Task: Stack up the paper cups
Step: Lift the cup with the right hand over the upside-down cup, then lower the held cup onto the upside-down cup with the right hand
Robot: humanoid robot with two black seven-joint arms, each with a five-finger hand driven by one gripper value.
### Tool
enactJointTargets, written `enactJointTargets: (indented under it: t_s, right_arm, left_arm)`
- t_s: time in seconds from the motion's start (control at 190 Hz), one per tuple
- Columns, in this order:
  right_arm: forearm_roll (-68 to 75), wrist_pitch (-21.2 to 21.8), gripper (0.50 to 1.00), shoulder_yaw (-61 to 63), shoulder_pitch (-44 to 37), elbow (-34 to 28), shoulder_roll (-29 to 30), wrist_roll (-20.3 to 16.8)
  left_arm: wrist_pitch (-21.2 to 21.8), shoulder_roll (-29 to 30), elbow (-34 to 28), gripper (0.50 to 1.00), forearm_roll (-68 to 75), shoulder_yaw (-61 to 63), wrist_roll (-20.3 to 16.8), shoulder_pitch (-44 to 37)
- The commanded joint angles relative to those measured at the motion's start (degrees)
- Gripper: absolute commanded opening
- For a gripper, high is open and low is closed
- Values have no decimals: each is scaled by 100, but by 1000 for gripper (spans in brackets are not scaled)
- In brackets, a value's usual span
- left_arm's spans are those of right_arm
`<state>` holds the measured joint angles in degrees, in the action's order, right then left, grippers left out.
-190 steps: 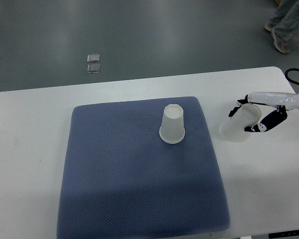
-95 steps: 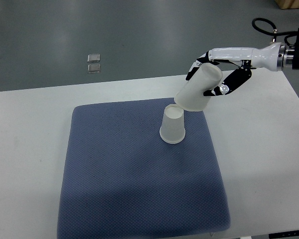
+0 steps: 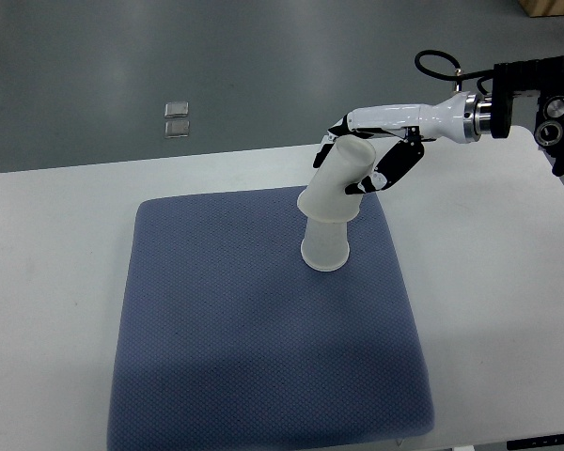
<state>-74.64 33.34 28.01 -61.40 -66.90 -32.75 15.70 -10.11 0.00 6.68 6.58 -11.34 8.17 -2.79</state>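
Gripping a translucent white paper cup [image 3: 341, 179], the right hand [image 3: 374, 155] has its fingers curled around the closed end of the cup, thumb on the lower side. The held cup is mouth-down and tilted, its top leaning toward 1 o'clock. Its open rim covers the top of a second paper cup [image 3: 323, 246], which stands upside down on the blue-grey mat [image 3: 216, 329], toward 1 o'clock from the mat's middle. The mat lies on the white table [image 3: 47, 263].
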Motion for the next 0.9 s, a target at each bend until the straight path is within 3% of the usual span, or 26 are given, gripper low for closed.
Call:
enactJointTargets:
  t_s: [0.0, 0.263, 0.894]
  right_arm:
    - [-104, -3, 670, -68, -4, 46, 76, -5]
    - [-139, -12, 672, -112, -4, 301, 357, -93]
    - [-139, -3, 680, -120, -4, 389, 366, -137]
  left_arm:
    - [0, 0, 0, 1000, 1, 0, 0, -3]
    - [0, 0, 0, 1000, 1, 0, 0, -3]
    - [0, 0, 0, 1000, -7, 0, 0, -3]
